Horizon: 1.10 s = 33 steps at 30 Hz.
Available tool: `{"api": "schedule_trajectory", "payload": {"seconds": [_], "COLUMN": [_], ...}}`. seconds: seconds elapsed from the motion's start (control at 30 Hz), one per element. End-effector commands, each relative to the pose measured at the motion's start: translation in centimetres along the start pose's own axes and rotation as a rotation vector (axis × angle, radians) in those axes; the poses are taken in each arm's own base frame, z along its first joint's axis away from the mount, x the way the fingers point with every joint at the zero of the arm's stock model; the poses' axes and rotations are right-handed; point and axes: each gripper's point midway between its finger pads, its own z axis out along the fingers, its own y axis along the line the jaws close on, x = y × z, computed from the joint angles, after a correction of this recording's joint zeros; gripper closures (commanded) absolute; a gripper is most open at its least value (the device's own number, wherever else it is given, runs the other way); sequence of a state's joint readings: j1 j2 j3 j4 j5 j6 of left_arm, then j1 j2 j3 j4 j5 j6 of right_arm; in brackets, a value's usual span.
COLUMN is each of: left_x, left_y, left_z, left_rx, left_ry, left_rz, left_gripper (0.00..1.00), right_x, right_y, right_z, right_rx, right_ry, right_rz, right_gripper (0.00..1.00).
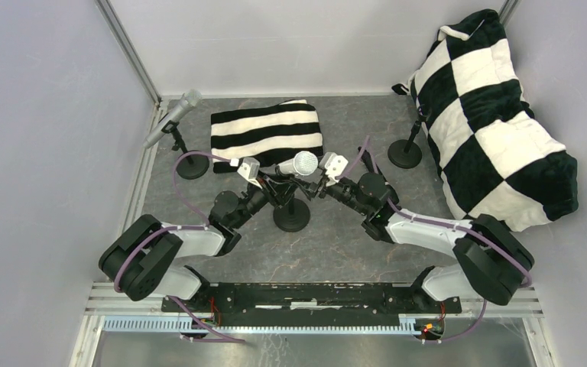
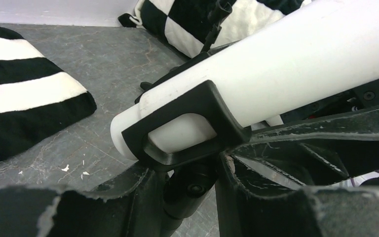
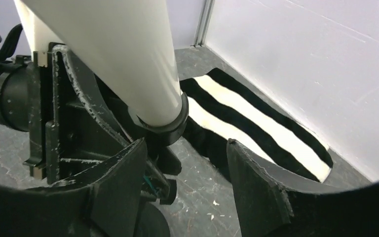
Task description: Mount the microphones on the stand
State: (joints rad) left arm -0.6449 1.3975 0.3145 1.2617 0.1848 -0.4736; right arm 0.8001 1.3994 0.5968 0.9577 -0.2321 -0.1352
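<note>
The white microphone (image 1: 304,163) lies tilted in the black clip (image 2: 197,98) of the middle stand (image 1: 291,216). Its white body fills the left wrist view (image 2: 286,64) and the right wrist view (image 3: 113,54). My left gripper (image 1: 269,183) (image 2: 187,192) is shut on the stand's swivel joint just below the clip. My right gripper (image 1: 319,186) (image 3: 185,168) is open and empty beside the microphone's body, with bare floor between its fingers. The silver-grey microphone (image 1: 179,111) sits in the back-left stand (image 1: 192,164). The black microphone lies on the table, partly hidden under my right arm.
A third stand (image 1: 406,153) with nothing in it is at the back right. A black-and-white striped cloth (image 1: 267,130) lies behind the middle stand. A large checkered cushion (image 1: 489,122) fills the right side. Walls close off the left and back.
</note>
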Motion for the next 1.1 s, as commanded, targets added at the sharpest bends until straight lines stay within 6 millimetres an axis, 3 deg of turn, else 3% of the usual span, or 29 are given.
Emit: {"api": "schedule_trajectory", "payload": {"seconds": [0.0, 0.1, 0.27, 0.53, 0.6, 0.83, 1.07], "left_x": [-0.1, -0.1, 0.1, -0.1, -0.2, -0.4, -0.2], "left_y": [-0.9, -0.7, -0.7, -0.1, 0.0, 0.4, 0.7], "left_z": [0.0, -0.1, 0.1, 0.5, 0.6, 0.8, 0.8], "left_rx": [0.028, 0.018, 0.020, -0.012, -0.023, -0.041, -0.053], "left_ry": [-0.004, -0.005, -0.003, 0.012, 0.020, 0.038, 0.042], "left_rz": [-0.006, -0.009, -0.013, 0.017, 0.036, 0.085, 0.088], "left_gripper": [0.98, 0.98, 0.98, 0.98, 0.98, 0.98, 0.98], "right_x": [1.1, -1.8, -4.5, -4.6, -4.9, -9.1, -14.5], "right_y": [1.9, 1.8, 0.7, -3.1, -3.0, -1.2, -0.3], "right_z": [-1.9, -2.7, -4.0, -6.8, -7.8, -9.5, -9.4], "right_rx": [-0.066, -0.060, -0.001, 0.231, 0.235, 0.074, -0.040], "right_ry": [0.064, -0.023, -0.059, 0.191, 0.278, 0.489, 0.530], "right_rz": [0.053, 0.048, 0.051, 0.175, 0.208, 0.227, 0.264], "right_gripper": [0.31, 0.29, 0.29, 0.28, 0.28, 0.21, 0.18]}}
